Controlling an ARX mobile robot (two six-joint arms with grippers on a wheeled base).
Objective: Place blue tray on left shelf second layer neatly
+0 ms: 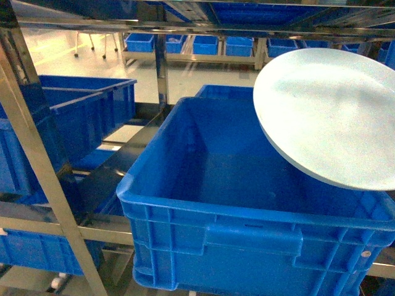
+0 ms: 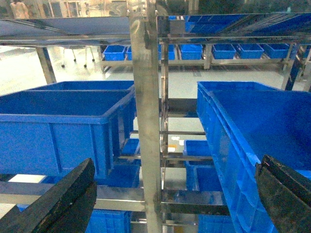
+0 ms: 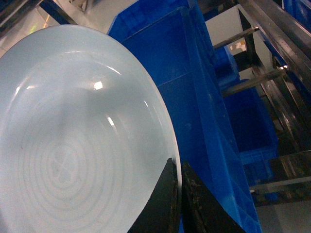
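The white tray [image 1: 330, 117] is at about 2 o'clock in the head view. It is tilted, and it hangs above the right part of a big blue crate [image 1: 247, 203] without lying in it. The crate sits on a tier of the steel shelf [image 1: 37, 166], whose slanted post runs down at 9 o'clock. More blue crates [image 1: 80, 111] stand at 10 o'clock, behind that post, and a row of small ones is far away at 12 o'clock.

In the right wrist view the tray [image 3: 77, 141] fills the left side of the picture. The right tool [image 3: 179, 194] is at 6 o'clock; its two dark fingers [image 3: 165, 201] are pressed close together on the rim of the tray, so it holds the tray by the edge. The wall of the crate [image 3: 204, 111] is just behind the rim.

In the left wrist view the left tool [image 2: 175, 199] holds nothing. Its fingers [image 2: 63, 199] stand wide apart, one at 7 o'clock and the other at 4 o'clock. Between them I see an upright steel post [image 2: 148, 121], with a blue crate [image 2: 63, 126] at 9 o'clock and another crate [image 2: 248, 131] at 3 o'clock.
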